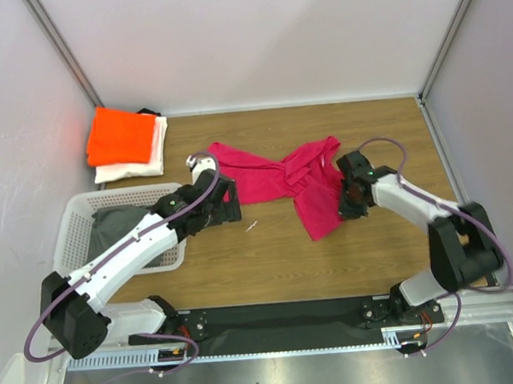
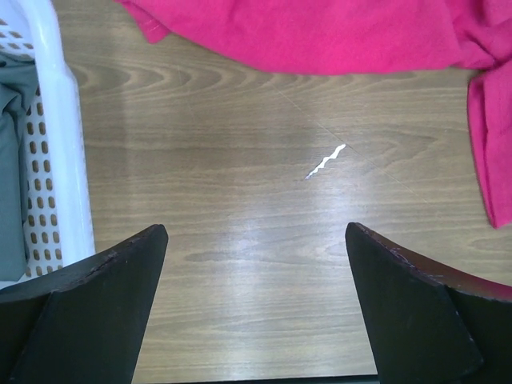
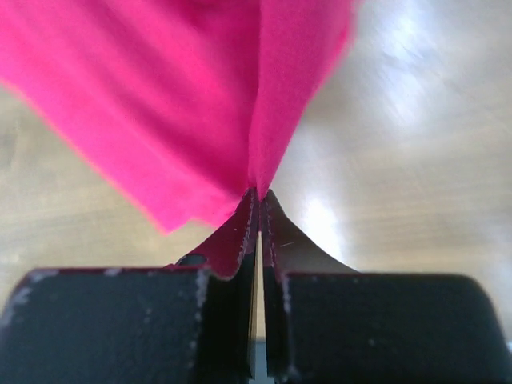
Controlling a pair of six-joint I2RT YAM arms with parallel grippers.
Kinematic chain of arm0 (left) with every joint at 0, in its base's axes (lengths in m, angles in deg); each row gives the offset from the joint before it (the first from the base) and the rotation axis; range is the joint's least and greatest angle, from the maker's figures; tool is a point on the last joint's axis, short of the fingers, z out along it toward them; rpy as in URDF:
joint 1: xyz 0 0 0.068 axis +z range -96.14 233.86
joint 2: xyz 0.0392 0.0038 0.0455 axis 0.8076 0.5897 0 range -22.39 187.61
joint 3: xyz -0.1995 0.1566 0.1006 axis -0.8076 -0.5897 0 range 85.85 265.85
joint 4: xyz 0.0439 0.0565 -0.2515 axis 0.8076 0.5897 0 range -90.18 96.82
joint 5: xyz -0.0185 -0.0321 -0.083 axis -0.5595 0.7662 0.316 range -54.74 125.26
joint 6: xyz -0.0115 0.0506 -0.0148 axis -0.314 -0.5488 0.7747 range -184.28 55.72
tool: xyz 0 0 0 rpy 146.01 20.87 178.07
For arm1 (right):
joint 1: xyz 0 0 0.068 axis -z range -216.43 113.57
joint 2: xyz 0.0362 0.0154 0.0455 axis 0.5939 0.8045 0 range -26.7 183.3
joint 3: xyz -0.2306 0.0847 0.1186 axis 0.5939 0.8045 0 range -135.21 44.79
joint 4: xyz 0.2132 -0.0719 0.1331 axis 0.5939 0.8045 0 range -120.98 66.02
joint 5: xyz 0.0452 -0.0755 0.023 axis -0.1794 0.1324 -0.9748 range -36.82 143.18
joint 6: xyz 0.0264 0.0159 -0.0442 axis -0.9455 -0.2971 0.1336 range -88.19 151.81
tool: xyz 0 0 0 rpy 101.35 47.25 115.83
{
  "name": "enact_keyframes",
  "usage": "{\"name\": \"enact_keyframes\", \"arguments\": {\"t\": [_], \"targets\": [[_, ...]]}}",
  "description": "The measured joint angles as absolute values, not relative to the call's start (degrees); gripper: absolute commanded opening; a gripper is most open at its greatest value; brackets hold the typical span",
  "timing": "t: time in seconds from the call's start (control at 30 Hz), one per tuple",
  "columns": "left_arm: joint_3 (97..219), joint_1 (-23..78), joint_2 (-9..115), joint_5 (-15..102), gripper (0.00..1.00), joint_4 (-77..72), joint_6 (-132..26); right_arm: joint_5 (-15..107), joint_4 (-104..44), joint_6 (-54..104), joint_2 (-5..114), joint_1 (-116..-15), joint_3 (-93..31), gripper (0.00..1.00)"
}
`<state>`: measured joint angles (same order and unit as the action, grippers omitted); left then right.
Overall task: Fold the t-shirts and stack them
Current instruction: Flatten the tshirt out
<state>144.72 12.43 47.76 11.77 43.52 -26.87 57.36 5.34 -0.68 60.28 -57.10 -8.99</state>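
The magenta-pink t-shirt (image 1: 273, 178) lies crumpled and twisted across the middle of the wooden table. My right gripper (image 1: 344, 201) is shut on its right edge, and the right wrist view shows the pink cloth (image 3: 200, 104) pinched between the closed fingertips and lifted off the table. My left gripper (image 1: 231, 205) is open and empty just below the shirt's left part; the left wrist view shows bare wood between its fingers (image 2: 120, 280), with the pink cloth (image 2: 320, 32) ahead. The folded orange t-shirt (image 1: 121, 136) lies on the folded white t-shirt (image 1: 139, 164) at the back left.
A white lattice basket (image 1: 71, 226) with grey cloth (image 1: 117, 228) inside stands at the left, under my left arm; its wall shows in the left wrist view (image 2: 60, 144). A small white scrap (image 1: 252, 225) lies on the wood (image 2: 326, 162). Walls close in on three sides.
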Motion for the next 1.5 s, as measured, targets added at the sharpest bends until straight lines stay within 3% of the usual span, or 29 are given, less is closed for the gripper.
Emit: {"name": "enact_keyframes", "arguments": {"t": [0.27,0.67,0.93,1.03,1.13,1.23,1.27,1.3,1.5], "targets": [[145.3,12.8,55.0,11.9,1.00,38.5,-28.3,56.9,16.3,-3.3,40.9,-50.6,-0.5,0.00],[157.7,22.2,79.3,13.0,1.00,31.6,-26.1,55.5,23.5,-5.6,30.6,-31.4,-0.7,0.00],[158.3,29.7,83.4,14.7,0.97,28.7,-24.1,54.6,24.9,-3.9,31.9,-29.3,-1.9,0.00],[158.3,29.4,84.3,16.3,0.90,27.2,-23.5,54.4,24.9,-3.5,32.8,-29.1,-2.1,0.00],[158.3,29.2,85.4,17.3,0.75,25.9,-22.8,54.2,24.8,-3.0,34.1,-28.9,-3.2,0.00],[157.7,29.1,86.1,17.6,0.42,25.1,-22.0,54.2,24.7,-2.5,35.4,-28.7,-4.4,0.00],[157.3,29.1,86.1,17.7,0.08,24.8,-21.8,54.2,24.7,-2.3,35.7,-28.5,-4.7,0.00],[156.9,29.1,86.1,17.7,0.00,24.5,-21.4,54.2,24.6,-2.2,35.9,-28.4,-4.9,0.00],[154.8,28.3,83.3,17.5,0.00,26.6,-21.8,53.9,24.4,-1.1,37.3,-26.7,-5.9,0.00]]}}
